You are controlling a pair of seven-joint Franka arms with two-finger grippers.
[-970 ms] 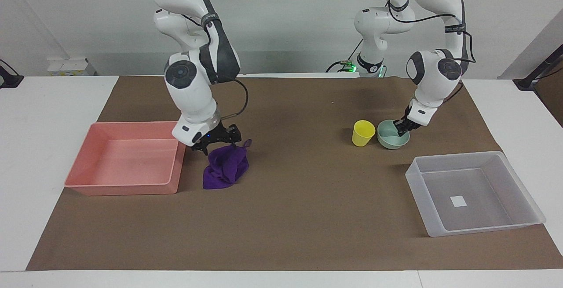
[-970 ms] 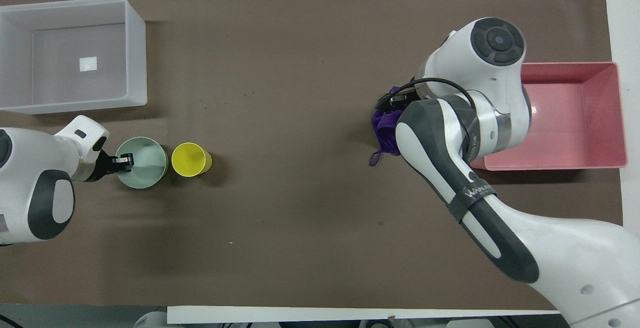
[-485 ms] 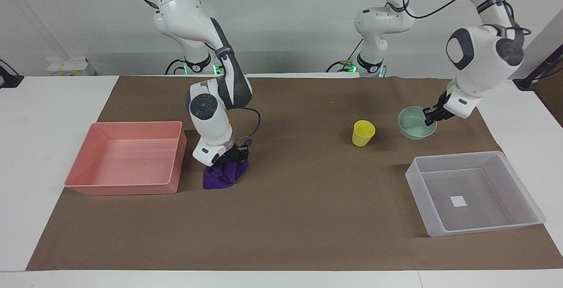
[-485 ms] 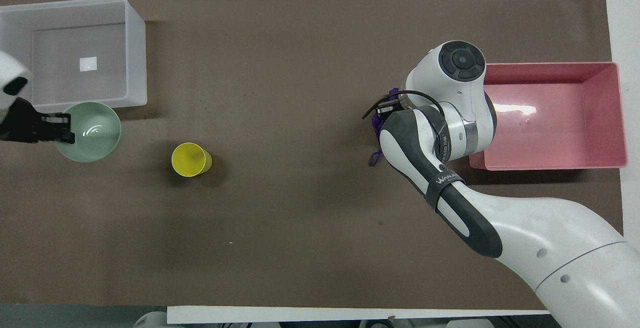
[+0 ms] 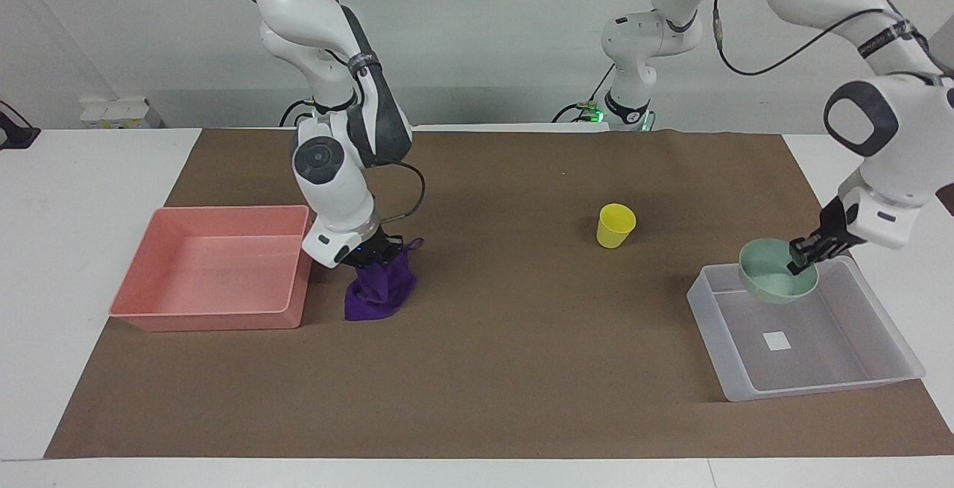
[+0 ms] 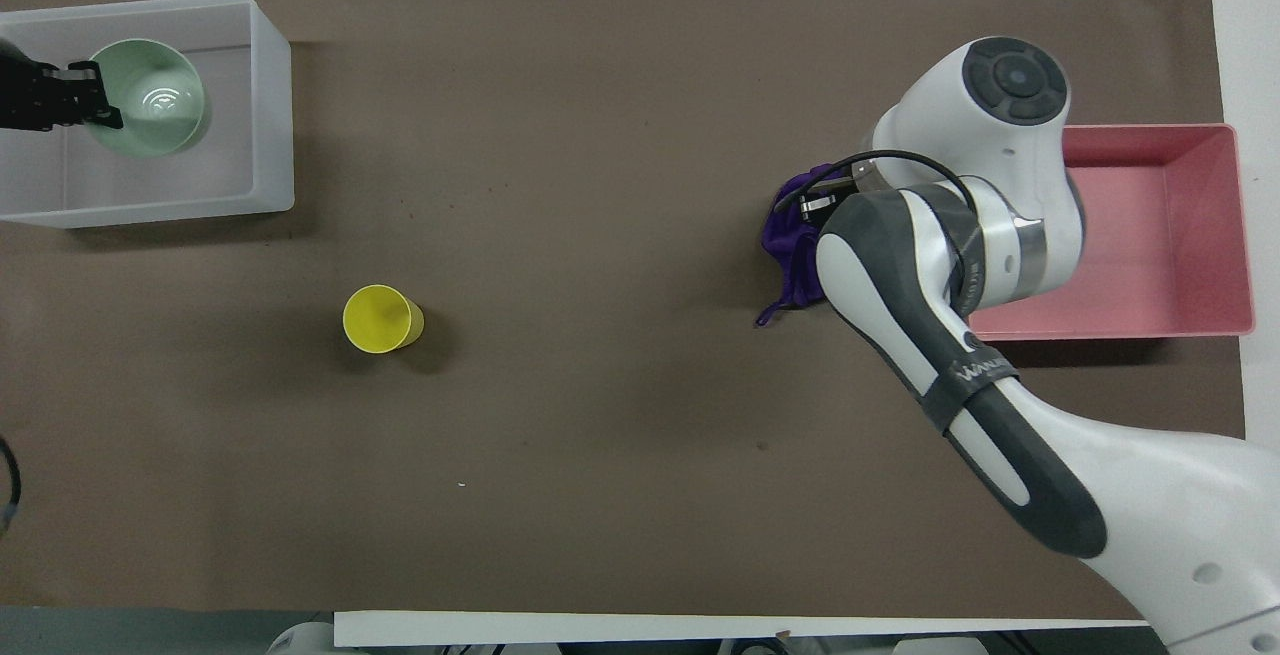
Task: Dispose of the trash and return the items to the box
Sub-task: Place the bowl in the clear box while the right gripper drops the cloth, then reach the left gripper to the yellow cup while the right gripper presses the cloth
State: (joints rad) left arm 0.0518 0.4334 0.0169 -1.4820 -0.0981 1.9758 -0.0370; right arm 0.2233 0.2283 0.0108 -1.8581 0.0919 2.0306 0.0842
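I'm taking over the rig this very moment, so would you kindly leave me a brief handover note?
Left claw: shut on the mint bowl, held over the clear tray, not released.
Right claw: shut on the purple cloth, whose lower end touches the mat beside the pink tray.
Yellow cup: upright on the mat, untouched.
Done: nothing placed.
Left: release bowl, drop cloth in pink tray, move cup to clear tray.

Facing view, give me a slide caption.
Left gripper holds green bowl over clear tray; right gripper grips purple cloth.
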